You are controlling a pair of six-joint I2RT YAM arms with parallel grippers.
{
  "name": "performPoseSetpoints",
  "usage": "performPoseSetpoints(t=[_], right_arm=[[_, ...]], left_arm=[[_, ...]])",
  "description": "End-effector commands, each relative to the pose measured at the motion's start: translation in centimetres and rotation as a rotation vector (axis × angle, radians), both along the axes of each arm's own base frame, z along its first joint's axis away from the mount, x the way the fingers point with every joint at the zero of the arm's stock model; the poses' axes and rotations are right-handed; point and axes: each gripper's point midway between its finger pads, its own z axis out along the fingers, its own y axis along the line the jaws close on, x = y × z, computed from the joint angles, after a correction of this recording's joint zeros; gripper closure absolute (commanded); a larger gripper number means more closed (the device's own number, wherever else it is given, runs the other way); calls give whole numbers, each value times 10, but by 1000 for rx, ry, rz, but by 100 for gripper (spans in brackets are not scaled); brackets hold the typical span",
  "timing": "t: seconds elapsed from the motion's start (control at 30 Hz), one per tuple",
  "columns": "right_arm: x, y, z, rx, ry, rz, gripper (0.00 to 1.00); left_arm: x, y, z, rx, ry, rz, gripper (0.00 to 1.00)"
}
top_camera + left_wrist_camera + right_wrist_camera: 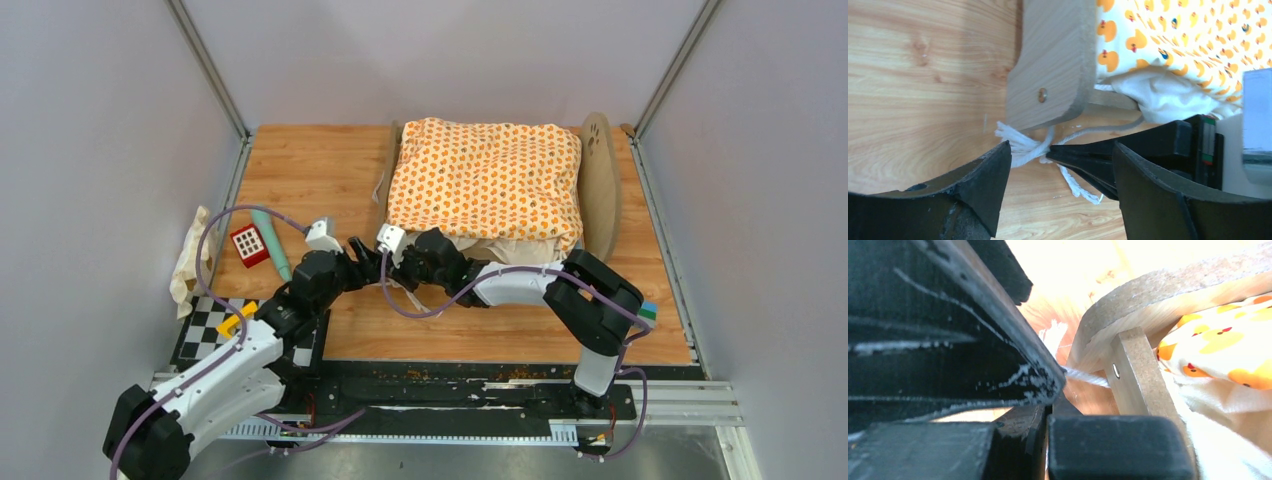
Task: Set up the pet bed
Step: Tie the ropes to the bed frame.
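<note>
The pet bed sits at the far middle of the wooden table, a little to the right, with one rounded end board on each side. Over it lies the orange duck-print cushion, filling the frame from board to board, its cream edge spilling over the near side. Both arms reach in to the bed's near left corner and meet there. From the left wrist, the left gripper hangs with its jaws wide apart and nothing between the pads, one black finger just beside the frayed white end of the tie cord. That cord runs out from under the corner of the near end board, where a small screw head shows in the wood. Between the spread fingers pokes the narrow black tip of the other arm's tool. The right gripper is pinched tight, and the right wrist view shows the white cord coming straight out of its closed tips toward the foot of the board. Out at the left edge of the table lie a teal stick, a small red-and-white block and a crumpled pale cloth.
</note>
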Motion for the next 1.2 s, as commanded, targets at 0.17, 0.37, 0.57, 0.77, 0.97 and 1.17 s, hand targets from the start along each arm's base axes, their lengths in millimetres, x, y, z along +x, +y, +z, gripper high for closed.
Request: performPoseSetpoints(t=[0.17, 0.37, 0.57, 0.77, 0.97, 1.17], right_arm=[[10, 20, 28, 85, -44, 6, 100], [8, 20, 27, 77, -42, 20, 100], [8, 20, 26, 75, -45, 25, 100], [9, 21, 28, 76, -51, 28, 100], [8, 23, 29, 78, -52, 35, 100], [6, 23, 29, 75, -53, 52, 100]], left_arm=[[4, 34, -15, -21, 126, 267, 21], [5, 39, -21, -89, 175, 345, 25], [4, 49, -3, -169, 111, 394, 29], [7, 56, -11, -198, 169, 451, 27], [14, 49, -24, -251, 250, 451, 22], [24, 45, -25, -308, 267, 458, 20]])
